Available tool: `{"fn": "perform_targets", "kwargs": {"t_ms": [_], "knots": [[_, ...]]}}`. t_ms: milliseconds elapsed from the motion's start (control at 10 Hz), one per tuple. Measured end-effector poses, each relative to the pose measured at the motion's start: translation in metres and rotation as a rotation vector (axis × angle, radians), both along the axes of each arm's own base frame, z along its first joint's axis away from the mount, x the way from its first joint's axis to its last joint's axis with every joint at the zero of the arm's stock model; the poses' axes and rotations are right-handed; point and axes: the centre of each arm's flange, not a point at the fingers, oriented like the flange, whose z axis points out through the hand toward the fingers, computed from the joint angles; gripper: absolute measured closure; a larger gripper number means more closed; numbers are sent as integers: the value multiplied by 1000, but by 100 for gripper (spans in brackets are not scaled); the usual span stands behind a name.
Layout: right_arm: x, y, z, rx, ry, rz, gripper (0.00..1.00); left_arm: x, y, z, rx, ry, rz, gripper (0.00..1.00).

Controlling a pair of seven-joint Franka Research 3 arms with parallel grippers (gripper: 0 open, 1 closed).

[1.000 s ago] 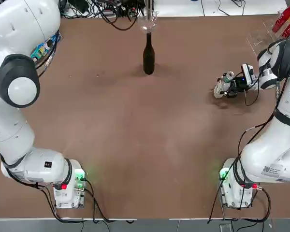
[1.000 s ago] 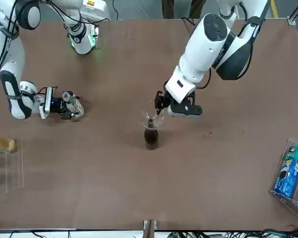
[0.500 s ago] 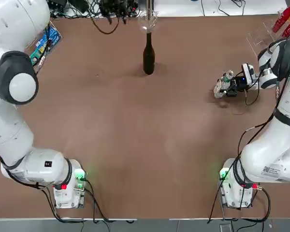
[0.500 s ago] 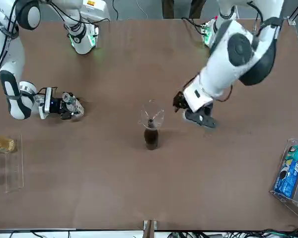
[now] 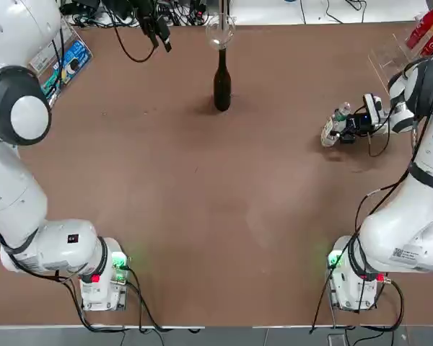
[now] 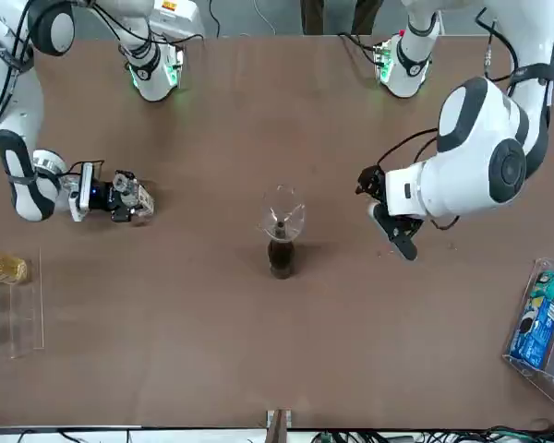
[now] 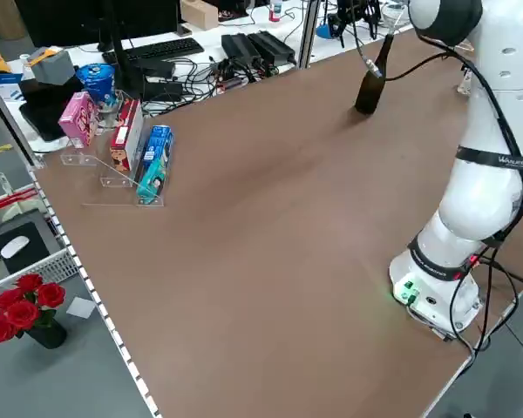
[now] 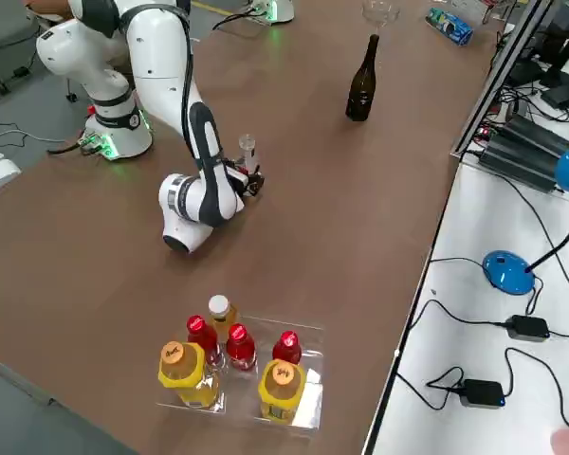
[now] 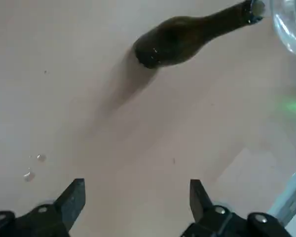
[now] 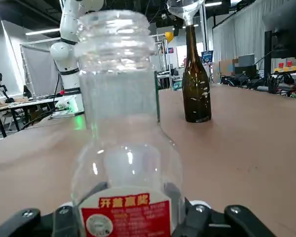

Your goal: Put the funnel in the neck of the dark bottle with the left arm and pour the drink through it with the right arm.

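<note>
The clear funnel sits in the neck of the dark bottle, which stands upright at the far middle of the table. My left gripper hangs open and empty to the left of it, well apart; in its wrist view the bottle and the funnel's rim lie beyond the spread fingers. At the right side my right gripper is shut on the small clear drink bottle, low over the table. Its neck is uncapped and a red label shows.
A clear tray with red and yellow bottles stands at the far right corner. Small boxes in a clear holder line the left edge. Cables run along the far edge.
My left gripper has let go of the funnel and swung away to the left, leaving it in the bottle's neck. The right gripper with the drink bottle has shifted only slightly.
</note>
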Motion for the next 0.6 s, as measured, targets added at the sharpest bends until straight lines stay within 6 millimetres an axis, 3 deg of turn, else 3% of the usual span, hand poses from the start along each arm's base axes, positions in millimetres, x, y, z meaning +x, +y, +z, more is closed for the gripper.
{"fn": "perform_targets", "kwargs": {"t_ms": [300,600], "knots": [[23,-1,47,-31,-33,-1,49,5,-14,-14,-109,-23,-88,6],[44,3,98,-87,-27,-16,49,18,-41,-48,-463,-155,-346,1]]}}
